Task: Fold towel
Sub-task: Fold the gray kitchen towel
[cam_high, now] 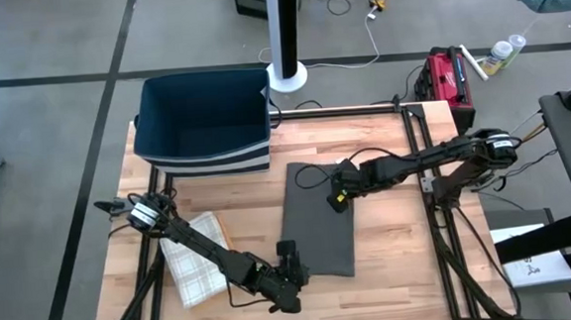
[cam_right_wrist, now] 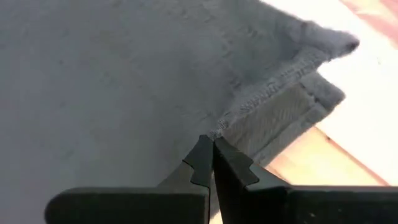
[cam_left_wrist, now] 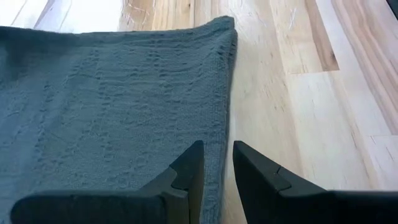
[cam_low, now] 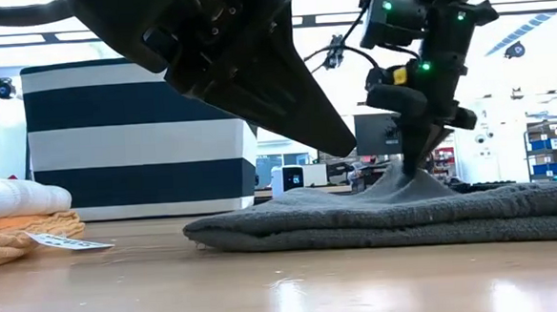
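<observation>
A grey towel (cam_high: 317, 223), folded into a long rectangle, lies flat on the wooden table (cam_high: 400, 252). My right gripper (cam_high: 338, 198) is on it near its right edge, shut on the cloth; the right wrist view shows the shut fingertips (cam_right_wrist: 210, 149). My left gripper (cam_high: 298, 268) hovers over the towel's near edge by its near left corner. Its fingers stand a narrow gap apart (cam_left_wrist: 217, 158), with nothing between them. In the low view it hangs clear above the towel (cam_low: 350, 150). My right gripper pinches the hemmed edge of the towel's top layer (cam_right_wrist: 239, 115) between its two fingertips. The fingers come steeply from above. The cloth is drawn up into a small peak (cam_low: 401, 180) under them, and the rest of the towel lies on the table.
A navy and white striped bin (cam_high: 204, 120) stands at the table's far left. A plaid cloth (cam_high: 197, 257) lies near the left edge under the left arm. The low view shows white (cam_low: 13, 197) and orange (cam_low: 15, 235) folded cloths at the left.
</observation>
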Action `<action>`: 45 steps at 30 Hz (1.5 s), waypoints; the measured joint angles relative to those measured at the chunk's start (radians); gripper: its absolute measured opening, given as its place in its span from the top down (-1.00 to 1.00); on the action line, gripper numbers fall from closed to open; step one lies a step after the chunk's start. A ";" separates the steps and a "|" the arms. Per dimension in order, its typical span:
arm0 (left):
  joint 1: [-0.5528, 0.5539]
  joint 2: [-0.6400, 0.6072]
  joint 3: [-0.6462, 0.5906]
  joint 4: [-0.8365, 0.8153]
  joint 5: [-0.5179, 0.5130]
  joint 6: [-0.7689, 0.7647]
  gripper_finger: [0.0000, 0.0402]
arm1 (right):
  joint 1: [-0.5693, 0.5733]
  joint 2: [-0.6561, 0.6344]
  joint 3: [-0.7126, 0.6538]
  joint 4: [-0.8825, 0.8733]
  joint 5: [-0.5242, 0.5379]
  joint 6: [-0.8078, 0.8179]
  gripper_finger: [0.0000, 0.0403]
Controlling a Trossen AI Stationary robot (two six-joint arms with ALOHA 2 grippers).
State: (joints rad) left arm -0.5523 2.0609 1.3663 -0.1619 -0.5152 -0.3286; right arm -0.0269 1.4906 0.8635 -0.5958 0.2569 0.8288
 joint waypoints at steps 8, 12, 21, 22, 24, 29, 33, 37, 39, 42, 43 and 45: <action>0.000 0.000 0.000 0.001 0.000 0.002 0.61 | 0.000 0.000 -0.011 -0.214 0.018 0.070 0.99; 0.000 0.000 0.000 0.004 0.000 0.002 0.61 | 0.000 0.000 -0.012 -0.209 0.024 0.065 0.99; 0.001 0.000 0.000 0.004 -0.001 0.006 0.61 | 0.000 0.000 -0.013 -0.310 0.024 0.090 0.73; 0.002 0.000 0.000 0.004 -0.001 0.006 0.61 | 0.000 0.000 -0.014 -0.326 0.024 0.098 0.69; 0.008 0.000 0.000 0.004 -0.001 0.006 0.61 | 0.000 0.000 -0.015 -0.355 0.024 0.105 0.61; 0.030 0.000 0.000 0.005 -0.002 0.006 0.61 | 0.000 0.000 -0.031 -0.364 0.024 0.112 0.43; 0.047 0.000 0.000 0.005 -0.002 0.006 0.61 | 0.000 0.000 -0.045 -0.355 0.040 0.121 0.32; 0.072 0.000 -0.004 0.005 -0.002 0.006 0.61 | 0.000 0.000 -0.055 -0.279 0.037 0.128 0.24; 0.089 0.000 -0.006 0.005 -0.002 0.006 0.61 | 0.000 0.000 -0.069 -0.232 0.031 0.140 0.21; 0.113 0.000 -0.021 0.007 -0.003 0.005 0.61 | 0.000 0.000 -0.094 -0.214 0.023 0.160 0.21; 0.120 0.000 -0.030 0.007 -0.003 0.000 0.61 | -0.001 0.000 -0.104 -0.215 0.023 0.166 0.21; 0.128 0.000 -0.056 0.015 -0.002 -0.019 0.61 | -0.002 0.000 -0.123 -0.215 0.016 0.175 0.23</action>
State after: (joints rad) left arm -0.4243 2.0609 1.3106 -0.1470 -0.5171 -0.3481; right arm -0.0291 1.4906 0.7401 -0.8105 0.2731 1.0041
